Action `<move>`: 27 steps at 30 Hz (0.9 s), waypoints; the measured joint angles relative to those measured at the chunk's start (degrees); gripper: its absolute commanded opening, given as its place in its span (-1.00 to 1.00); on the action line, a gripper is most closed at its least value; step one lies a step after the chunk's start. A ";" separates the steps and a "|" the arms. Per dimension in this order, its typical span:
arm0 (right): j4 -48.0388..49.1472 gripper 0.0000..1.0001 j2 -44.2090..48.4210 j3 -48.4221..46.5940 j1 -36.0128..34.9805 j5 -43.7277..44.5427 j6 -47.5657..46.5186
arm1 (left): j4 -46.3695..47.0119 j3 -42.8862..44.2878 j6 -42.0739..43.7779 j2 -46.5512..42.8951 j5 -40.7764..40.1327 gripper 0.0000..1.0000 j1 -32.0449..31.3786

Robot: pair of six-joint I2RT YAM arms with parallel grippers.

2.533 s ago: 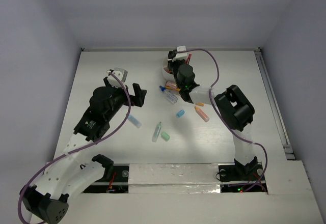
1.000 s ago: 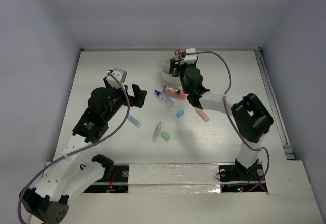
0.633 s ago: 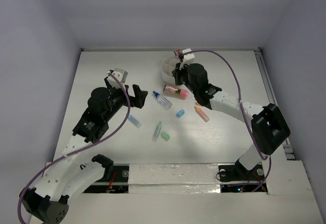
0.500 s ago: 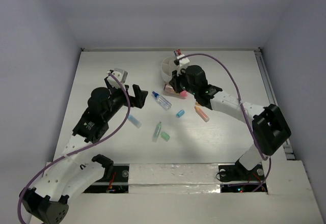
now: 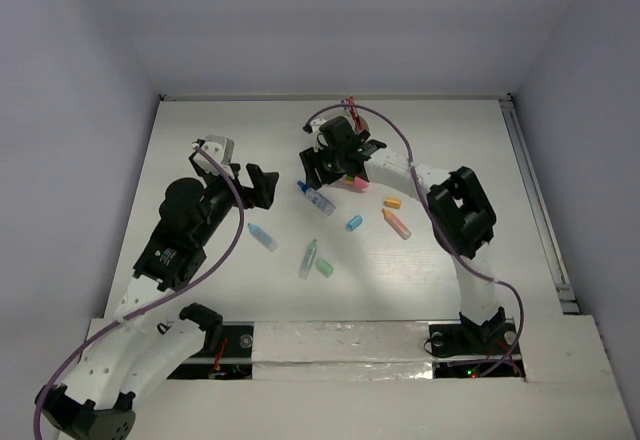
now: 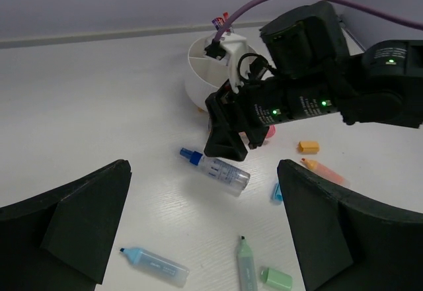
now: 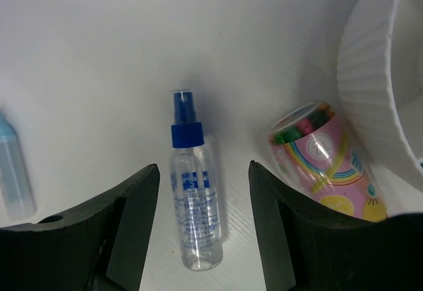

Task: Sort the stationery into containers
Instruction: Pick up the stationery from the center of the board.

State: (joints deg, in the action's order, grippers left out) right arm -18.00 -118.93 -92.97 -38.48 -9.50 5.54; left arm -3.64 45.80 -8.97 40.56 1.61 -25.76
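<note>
My right gripper (image 5: 322,168) is open and empty, its fingers (image 7: 129,225) on either side of a clear spray bottle with a blue cap (image 7: 195,211) lying on the table (image 5: 318,198). A pink rainbow-printed tube (image 7: 325,165) lies just right of it, beside the white ribbed cup (image 7: 380,86). The arm mostly hides the cup in the top view (image 5: 322,138). My left gripper (image 5: 262,188) is open and empty, held above the table. Its view shows the bottle (image 6: 221,170), the cup (image 6: 203,66), a blue marker (image 6: 155,264) and a green marker (image 6: 246,268).
Loose on the table: a blue marker (image 5: 262,237), a green marker (image 5: 309,258), a green cap (image 5: 325,269), a blue cap (image 5: 354,223), an orange cap (image 5: 392,202) and an orange marker (image 5: 397,223). Walls close the table at the back and sides.
My right gripper has swung left and back from the cup and the pink tube to over the spray bottle. The pink tube now lies on the table. My left arm has drawn back slightly.
</note>
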 measured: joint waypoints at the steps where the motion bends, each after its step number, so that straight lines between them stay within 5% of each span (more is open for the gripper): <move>1: -1.42 0.26 -1.51 -2.01 -0.09 0.37 -0.22 | 0.00 0.00 -0.04 -0.17 -0.20 0.83 0.00; 18: -19.30 0.10 -20.90 -29.53 -4.37 7.48 -3.30 | -0.02 0.00 -0.11 -0.94 -0.61 0.88 0.72; 22: -21.38 -0.31 -22.01 -31.10 -4.35 9.46 -3.85 | 0.15 0.00 -0.11 -1.03 -0.59 0.88 0.85; 23: -22.14 -0.68 -22.03 -31.10 -4.35 9.70 -3.96 | 0.17 0.00 -0.13 -1.03 -0.59 0.88 0.87; 27: -22.58 -0.95 -22.10 -31.17 -4.31 10.40 -4.07 | 0.35 0.00 -0.13 -1.03 -0.57 0.89 1.11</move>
State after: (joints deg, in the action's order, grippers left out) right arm -40.58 -141.03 -124.14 -42.78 0.91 1.48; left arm -3.29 45.80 -9.10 39.53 1.04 -24.64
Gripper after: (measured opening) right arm 0.307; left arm 0.939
